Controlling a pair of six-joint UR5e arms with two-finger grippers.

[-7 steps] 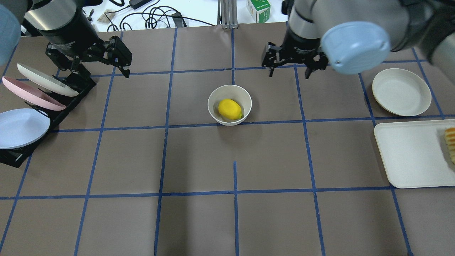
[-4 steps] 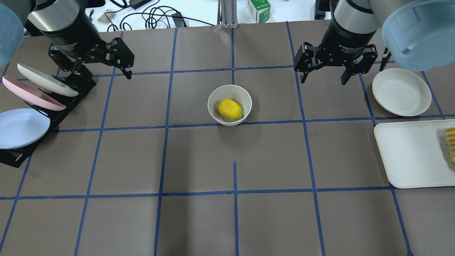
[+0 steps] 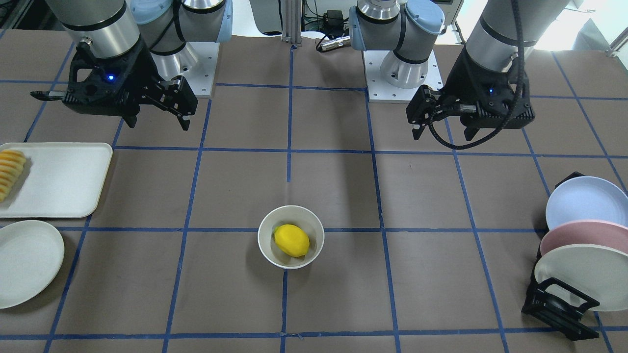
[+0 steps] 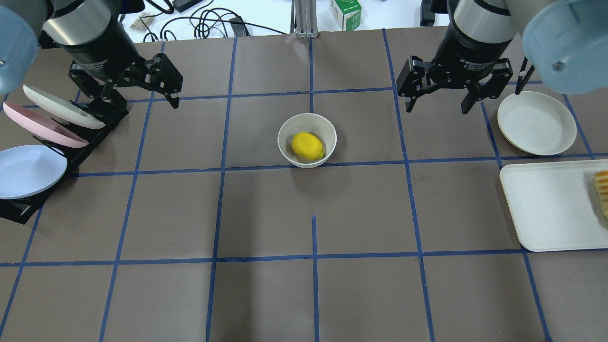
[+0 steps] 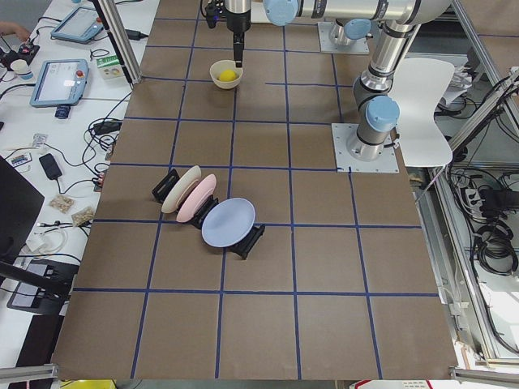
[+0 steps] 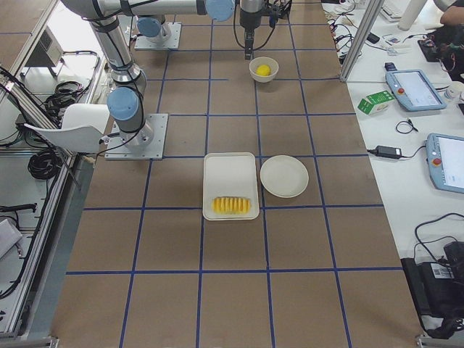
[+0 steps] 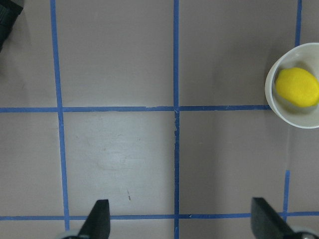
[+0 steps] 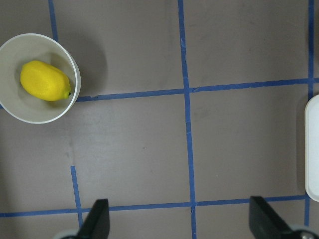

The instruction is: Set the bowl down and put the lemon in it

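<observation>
Bowl: the bowl (image 4: 306, 122) stands upright near the middle of the desk (image 4: 313, 294), just on the far side of a blue tape line. Nothing touches it.
Lemon: the lemon (image 4: 308, 145) lies on its side inside the bowl, its pointed tip toward 4 o'clock in the overhead view.
Left pincer: my left pincer (image 4: 140, 102) hangs above the desk at 10 o'clock of the bowl, well apart from it. Its jaws are spread wide with nothing between them.
Right pincer: my right pincer (image 4: 437, 108) hangs at 2 o'clock of the bowl, also well apart. Its jaws are likewise wide and empty.
Neighbours: the rack of plates (image 4: 47, 128) is at 9 o'clock, just beside my left pincer. The shallow white plate (image 4: 536, 123) is at 3 o'clock, near my right pincer. The tray (image 4: 546, 209) with sliced food (image 4: 602, 192) is at 4 o'clock.
Step in hand: I judge both parts of the task met, with the bowl set down and the lemon in it. I stand clear of both.
Next move: in my judgement no further grasp is needed. It calls for parking both arms away from the bowl, with enough height that neither pincer clips the rack or the plate.
Risk: low, though a glossy bowl would likely slide if nudged.
</observation>
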